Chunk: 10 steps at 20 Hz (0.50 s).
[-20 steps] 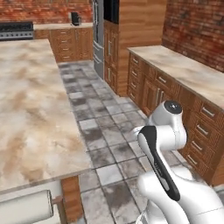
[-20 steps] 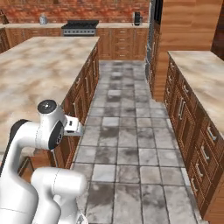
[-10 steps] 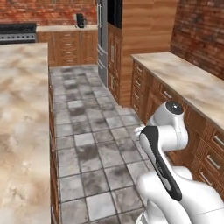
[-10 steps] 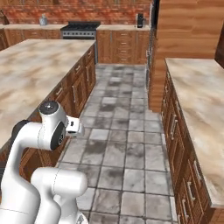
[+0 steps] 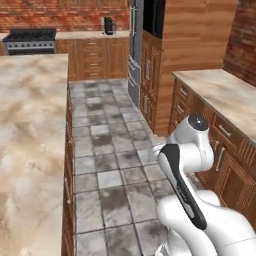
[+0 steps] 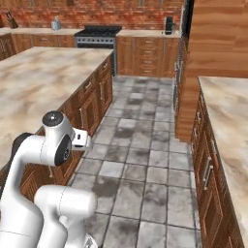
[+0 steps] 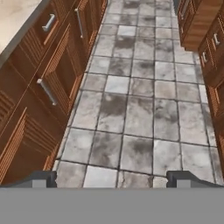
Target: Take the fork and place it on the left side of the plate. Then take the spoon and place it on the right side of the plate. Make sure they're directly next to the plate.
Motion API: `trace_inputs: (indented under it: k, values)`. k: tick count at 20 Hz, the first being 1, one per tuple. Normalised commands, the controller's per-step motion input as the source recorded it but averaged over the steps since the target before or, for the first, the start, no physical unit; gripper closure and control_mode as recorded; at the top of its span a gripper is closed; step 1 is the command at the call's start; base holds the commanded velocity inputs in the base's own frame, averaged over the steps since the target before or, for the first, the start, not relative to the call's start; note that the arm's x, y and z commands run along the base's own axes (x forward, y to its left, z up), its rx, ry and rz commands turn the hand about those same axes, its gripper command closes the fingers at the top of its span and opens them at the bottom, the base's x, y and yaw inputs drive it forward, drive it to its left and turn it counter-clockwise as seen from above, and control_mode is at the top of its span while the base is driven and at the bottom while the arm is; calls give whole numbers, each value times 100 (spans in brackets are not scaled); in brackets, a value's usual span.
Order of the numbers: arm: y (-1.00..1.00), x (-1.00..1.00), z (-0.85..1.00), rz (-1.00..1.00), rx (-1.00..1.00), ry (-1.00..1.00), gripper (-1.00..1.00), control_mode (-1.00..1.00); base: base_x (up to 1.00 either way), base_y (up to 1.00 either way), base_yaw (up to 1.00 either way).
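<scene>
The fork, the spoon and the plate are out of view. In the hand view my gripper (image 7: 111,180) is open, its two dark fingertips (image 7: 43,178) standing far apart with nothing between them. It looks down at the grey tiled floor (image 7: 140,109) beside wooden cabinet fronts (image 7: 48,83). My white arm (image 5: 187,160) is folded close over the base, also seen as the arm (image 6: 48,145) from the other side.
A marble-topped island (image 5: 30,130) runs along the left of the aisle and a second counter (image 5: 225,95) along the right. A tall wooden cabinet (image 5: 195,55) and a stove (image 6: 99,31) stand at the far end. The tiled aisle (image 6: 145,160) runs between them.
The whole picture has shifted, so the base and its cameras have moved: the island's far end slid slightly rightward and the right-hand counter and tall cabinet came nearer. The arm kept its folded pose, the gripper open.
</scene>
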Motion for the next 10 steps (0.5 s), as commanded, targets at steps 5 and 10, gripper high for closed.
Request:
trace_inputs:
  k: [5, 10]
  values:
    - [0, 0, 0, 0, 0, 0, -100, 100, 100, -15, 3]
    - [0, 0, 0, 0, 0, 0, -100, 100, 100, -9, 0]
